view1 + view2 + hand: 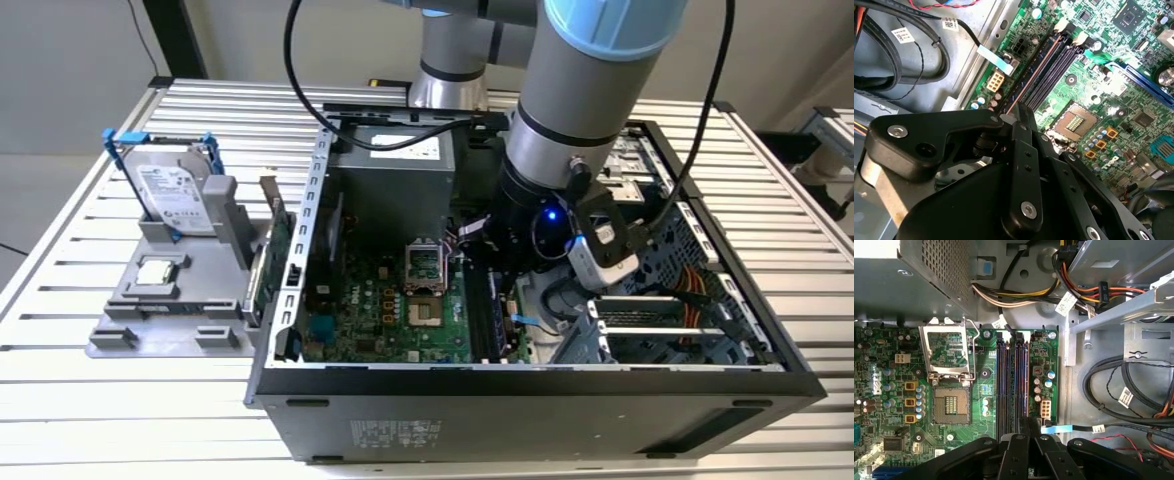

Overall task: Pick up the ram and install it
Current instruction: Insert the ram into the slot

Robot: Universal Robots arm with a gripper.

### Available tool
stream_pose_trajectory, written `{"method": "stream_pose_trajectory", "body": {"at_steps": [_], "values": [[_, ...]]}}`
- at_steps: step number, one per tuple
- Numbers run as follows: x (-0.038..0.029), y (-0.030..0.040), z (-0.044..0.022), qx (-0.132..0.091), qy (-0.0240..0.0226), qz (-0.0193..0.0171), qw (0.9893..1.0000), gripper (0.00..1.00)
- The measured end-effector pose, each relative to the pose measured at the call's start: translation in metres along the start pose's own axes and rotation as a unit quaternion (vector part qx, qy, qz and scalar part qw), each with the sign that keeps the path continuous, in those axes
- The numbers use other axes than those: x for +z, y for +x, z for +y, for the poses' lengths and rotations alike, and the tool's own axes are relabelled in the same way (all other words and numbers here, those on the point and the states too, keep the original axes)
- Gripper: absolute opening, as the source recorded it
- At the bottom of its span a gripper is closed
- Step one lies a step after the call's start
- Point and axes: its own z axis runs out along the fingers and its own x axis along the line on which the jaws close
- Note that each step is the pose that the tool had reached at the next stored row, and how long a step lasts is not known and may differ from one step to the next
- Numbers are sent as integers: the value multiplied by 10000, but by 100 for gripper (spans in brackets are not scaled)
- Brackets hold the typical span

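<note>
The ram [1030, 79] is a thin dark stick seen edge-on, standing along the memory slots [1054, 70] of the green motherboard [1114, 100]. One end runs in between the black fingers [1021, 125] of my gripper [1013, 118], which appears shut on the ram. In the first wrist view the ram [1020, 385] lines up with the right-hand pair of slots [1002, 385], and the gripper [1027, 432] sits at its near end. In the exterior view the gripper [511, 305] reaches down inside the open computer case [534, 385], right of the processor socket [424, 265].
The socket's latch frame [949, 350] stands open beside the slots. Cable bundles [1134, 385] and a drive cage [667, 320] crowd the case's right side. The power supply [394, 180] fills the back. Outside, a grey holder [160, 300] carries a hard drive [174, 195], a silver chip [158, 270] and a green card [274, 262].
</note>
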Motion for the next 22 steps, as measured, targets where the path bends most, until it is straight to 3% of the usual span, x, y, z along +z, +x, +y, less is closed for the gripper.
{"method": "stream_pose_trajectory", "body": {"at_steps": [5, 9, 14, 22], "values": [[0, 0, 0, -265, 0, 5, 9996, 0], [0, 1, 0, -549, 1, 12, 9985, 0], [0, 1, 0, -713, 0, 17, 9975, 0], [0, 0, 3, -1064, -1, 37, 9943, 0]]}}
